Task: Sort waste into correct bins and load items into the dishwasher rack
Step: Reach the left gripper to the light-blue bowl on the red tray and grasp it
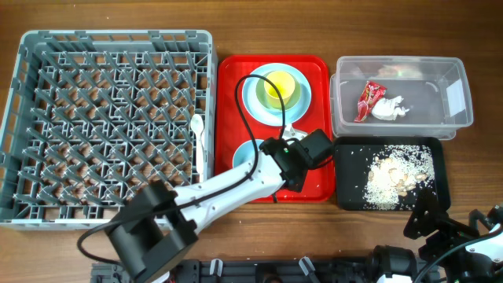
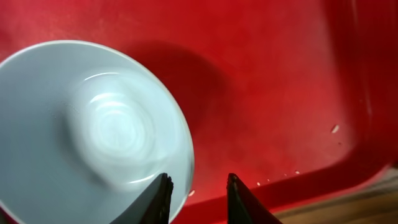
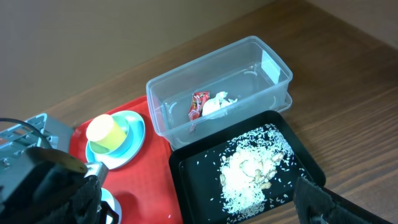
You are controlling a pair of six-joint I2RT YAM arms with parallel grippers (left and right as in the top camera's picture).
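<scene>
My left gripper [image 2: 198, 193] is closing and straddles the right rim of a pale blue bowl [image 2: 81, 137] on the red tray [image 2: 267, 81]; one finger is over the bowl, the other over the tray. Overhead, the arm partly hides this bowl [image 1: 245, 153]. The yellow-green cup [image 1: 280, 88] stands on the light blue plate [image 1: 255, 94]. The red wrapper [image 1: 368, 100] and white tissue [image 1: 391, 108] lie in the clear tub [image 1: 440, 79]. Rice scraps [image 1: 393, 177] lie in the black tray [image 1: 350, 157]. My right gripper [image 1: 428, 220] is open and empty beside the black tray's near right corner.
The grey dishwasher rack [image 1: 23, 118] fills the left side, with a white utensil [image 1: 198, 126] at its right edge. A few rice grains [image 2: 334, 129] lie on the red tray.
</scene>
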